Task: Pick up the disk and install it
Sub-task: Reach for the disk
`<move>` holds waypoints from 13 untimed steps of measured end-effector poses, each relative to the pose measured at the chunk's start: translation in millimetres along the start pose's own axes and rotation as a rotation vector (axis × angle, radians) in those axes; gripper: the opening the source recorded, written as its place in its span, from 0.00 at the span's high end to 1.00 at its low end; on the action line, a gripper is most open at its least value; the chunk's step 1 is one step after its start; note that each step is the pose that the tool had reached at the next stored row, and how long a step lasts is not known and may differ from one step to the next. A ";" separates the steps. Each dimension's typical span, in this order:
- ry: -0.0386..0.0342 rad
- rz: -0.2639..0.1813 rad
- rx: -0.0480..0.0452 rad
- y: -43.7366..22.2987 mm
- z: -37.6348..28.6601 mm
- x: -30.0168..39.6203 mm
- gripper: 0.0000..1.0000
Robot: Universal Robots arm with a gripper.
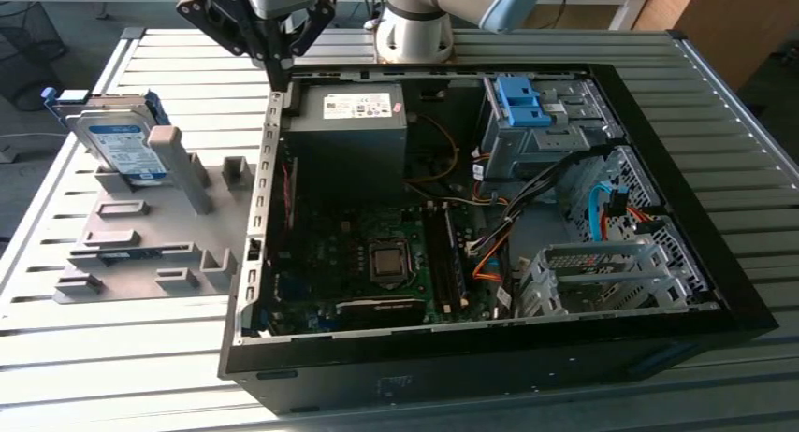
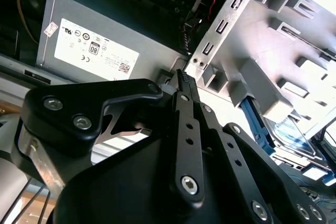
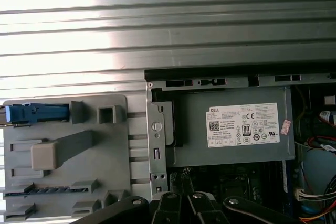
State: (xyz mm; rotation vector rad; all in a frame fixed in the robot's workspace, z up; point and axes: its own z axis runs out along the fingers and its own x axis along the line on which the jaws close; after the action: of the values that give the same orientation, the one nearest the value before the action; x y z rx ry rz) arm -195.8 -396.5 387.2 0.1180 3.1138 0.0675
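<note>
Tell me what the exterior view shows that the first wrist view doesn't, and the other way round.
The exterior view adds the motherboard, the drive cage with a blue bracket, the silver cage and the arm's base. The first wrist view adds a closer look at the small pinkish sticker on the power supply. Both share that power supply, the grey fixture, the disk standing in it, seen edge-on in the first wrist view, and the gripper, shut and holding nothing, near the case's rear corner.
</note>
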 end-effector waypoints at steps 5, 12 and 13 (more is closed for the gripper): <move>0.0000 0.000 0.0000 -0.2 0.1 4.3 0.89; 0.0000 0.000 0.0000 0.7 0.3 17.9 0.89; 0.0000 0.000 0.0000 1.2 0.3 20.6 0.89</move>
State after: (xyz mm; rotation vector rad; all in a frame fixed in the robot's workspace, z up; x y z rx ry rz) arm -216.2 -393.7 386.5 0.1181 3.1138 0.0676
